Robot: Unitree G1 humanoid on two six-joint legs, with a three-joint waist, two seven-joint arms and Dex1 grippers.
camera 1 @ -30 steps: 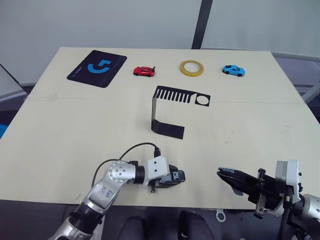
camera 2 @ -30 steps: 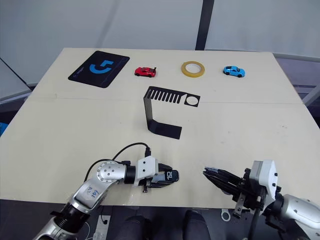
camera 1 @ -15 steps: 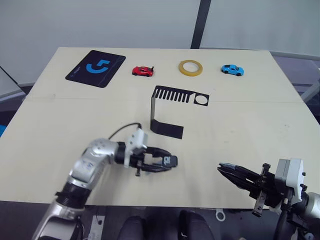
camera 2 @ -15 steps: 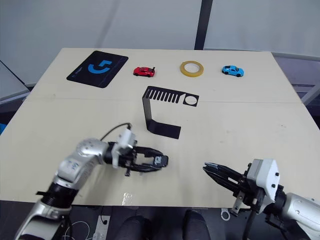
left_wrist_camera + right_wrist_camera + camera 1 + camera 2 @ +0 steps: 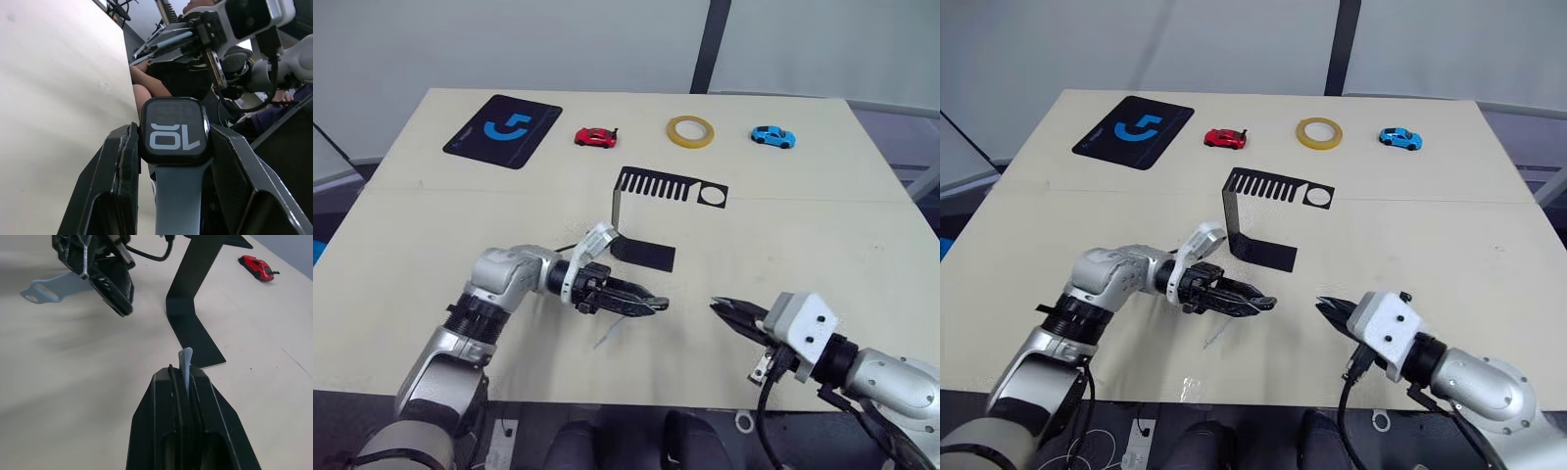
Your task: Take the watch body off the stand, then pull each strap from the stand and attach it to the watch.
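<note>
From the left eye view I see the stand (image 5: 646, 220), a thin black bent sheet-metal bracket with comb-like slots and a round hole in its top plate, standing bare on the pale matte table (image 5: 822, 225). Just in front of its flat foot my left gripper (image 5: 641, 305) hovers above the table, fingers clamped on the watch body, with a pale blue-grey strap (image 5: 612, 333) hanging down from it. My right gripper (image 5: 729, 311) is in front of the stand and a little to its right, pointing toward the left one, the two tips apart. Beyond the stand lie a black mouse pad (image 5: 503, 131) with a blue logo, a glossy red toy car (image 5: 595, 137), a ring of yellow tape (image 5: 690, 131) and a blue toy car (image 5: 771, 136).

In the left wrist view the watch body (image 5: 174, 129), a black rounded square with white digits, sits pinched between the two black fingers (image 5: 117, 176), a smooth strap already joined to one edge.

In the right wrist view my fingers are pressed together on the second strap (image 5: 186, 367), whose pale rounded tip pokes out between them, aimed toward the stand's foot.
</note>
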